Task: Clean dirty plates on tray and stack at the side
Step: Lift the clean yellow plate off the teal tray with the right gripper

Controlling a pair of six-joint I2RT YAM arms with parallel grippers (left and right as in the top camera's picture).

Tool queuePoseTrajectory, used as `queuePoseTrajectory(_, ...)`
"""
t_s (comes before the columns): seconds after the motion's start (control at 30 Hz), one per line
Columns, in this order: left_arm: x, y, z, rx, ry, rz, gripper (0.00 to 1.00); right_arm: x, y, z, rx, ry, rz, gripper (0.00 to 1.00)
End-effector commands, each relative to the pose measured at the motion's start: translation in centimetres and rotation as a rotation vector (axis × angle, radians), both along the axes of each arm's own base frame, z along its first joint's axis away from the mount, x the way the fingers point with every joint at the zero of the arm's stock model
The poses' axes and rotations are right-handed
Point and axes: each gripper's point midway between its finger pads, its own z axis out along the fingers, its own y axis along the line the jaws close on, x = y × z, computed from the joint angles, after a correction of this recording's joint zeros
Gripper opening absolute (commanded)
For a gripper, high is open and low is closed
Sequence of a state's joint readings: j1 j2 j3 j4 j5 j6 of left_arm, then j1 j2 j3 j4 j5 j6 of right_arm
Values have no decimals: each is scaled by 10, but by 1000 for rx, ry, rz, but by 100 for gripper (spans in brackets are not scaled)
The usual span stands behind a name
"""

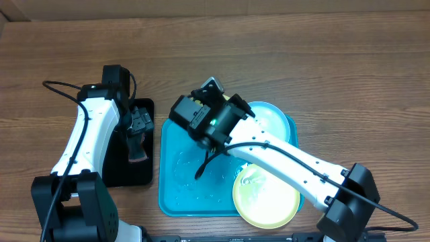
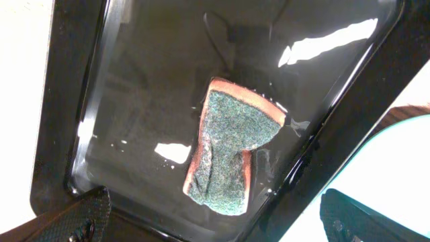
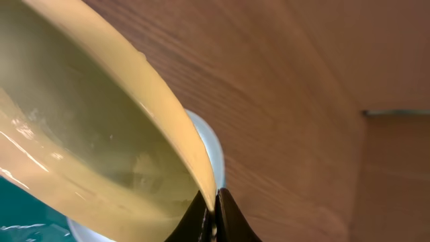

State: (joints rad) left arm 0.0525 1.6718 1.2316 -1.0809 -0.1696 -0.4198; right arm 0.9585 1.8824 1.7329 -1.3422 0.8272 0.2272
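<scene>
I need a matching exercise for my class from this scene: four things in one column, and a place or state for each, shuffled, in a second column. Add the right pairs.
Things
1. sponge
2. left pincer
3. right pincer
4. flat plate

Places and states
A. shut on the rim of the tilted plate
B. lying in the black tray
C. at a corner of the blue tray
D. open, above the sponge

Pairs: 1-B, 2-D, 3-A, 4-C
</scene>
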Motion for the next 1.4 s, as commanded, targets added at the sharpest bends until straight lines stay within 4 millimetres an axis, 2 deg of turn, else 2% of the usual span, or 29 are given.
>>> queuePoseTrajectory(0.0,7,3,6,15,-23,7,100,6,0,34,-65,-157,10,4)
queuePoseTrajectory(0.4,7,3,6,18,-22,7,100,-3,12,61,-191,-298,77,4)
queuePoseTrajectory(0.87,6,3,6,18,-21,7,100,-10,20,62,-185,-307,100,4)
queuePoseTrajectory(1.0,6,3,6,18,-21,7,100,-7,24,50,-123,-247,97,4)
queuePoseTrajectory(1.07,5,3,6,18,-14,7,100,-9,18,56,-144,-272,81,4)
queuePoseTrajectory(1.13,3,3,6,17,-9,7,100,-12,25,47,-92,-232,91,4)
queuePoseTrajectory(1.23,3,3,6,17,-9,7,100,-18,19,43,-51,-203,44,4)
queuePoseTrajectory(1.37,4,3,6,17,-10,7,100,-29,29,16,84,-45,25,4)
